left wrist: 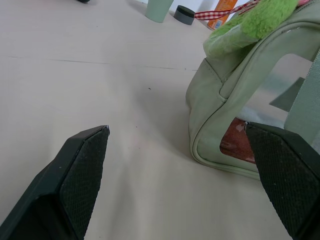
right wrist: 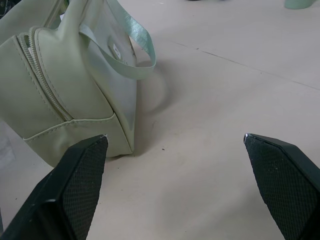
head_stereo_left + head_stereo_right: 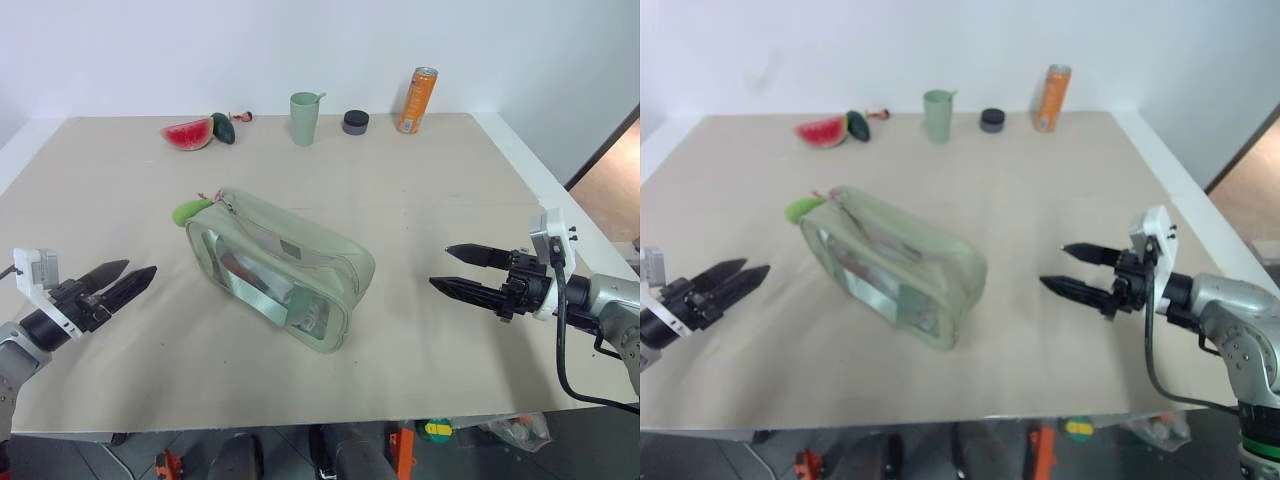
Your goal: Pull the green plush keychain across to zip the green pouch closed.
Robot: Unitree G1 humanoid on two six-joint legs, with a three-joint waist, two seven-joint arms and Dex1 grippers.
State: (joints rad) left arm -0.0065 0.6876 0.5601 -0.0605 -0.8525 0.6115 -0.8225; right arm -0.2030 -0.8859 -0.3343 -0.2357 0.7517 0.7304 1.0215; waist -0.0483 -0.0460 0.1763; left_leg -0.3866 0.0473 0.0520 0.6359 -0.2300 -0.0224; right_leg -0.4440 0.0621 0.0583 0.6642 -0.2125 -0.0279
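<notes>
A big pale table (image 3: 420,330) fills the room in front of a plain white wall (image 3: 300,50). Along its far edge sit a watermelon slice (image 3: 187,133), a dark green avocado toy (image 3: 223,127), a sage-green cup (image 3: 304,119), a small dark lid (image 3: 355,122) and an orange can (image 3: 417,100). The green pouch (image 3: 300,260) lies in the middle of the table, turned at a slant. It is soft and pale green, with a clear window on its near side and a light green strap across the window. A zipper runs along its top edge. The green plush keychain (image 3: 190,211) is small, fuzzy and bright lime green. It sits at the far left end of the pouch, touching it. A checked red and white ribbon shows just beside it in the left wrist view. The left gripper (image 3: 122,283) is held low over the near left part of the table, pointing toward the pouch, well apart from it. Its two black fingers are spread with nothing between them. The right gripper (image 3: 459,270) is held over the right side, pointing left at the pouch, also well apart. Its fingers are spread wide too and hold nothing.
</notes>
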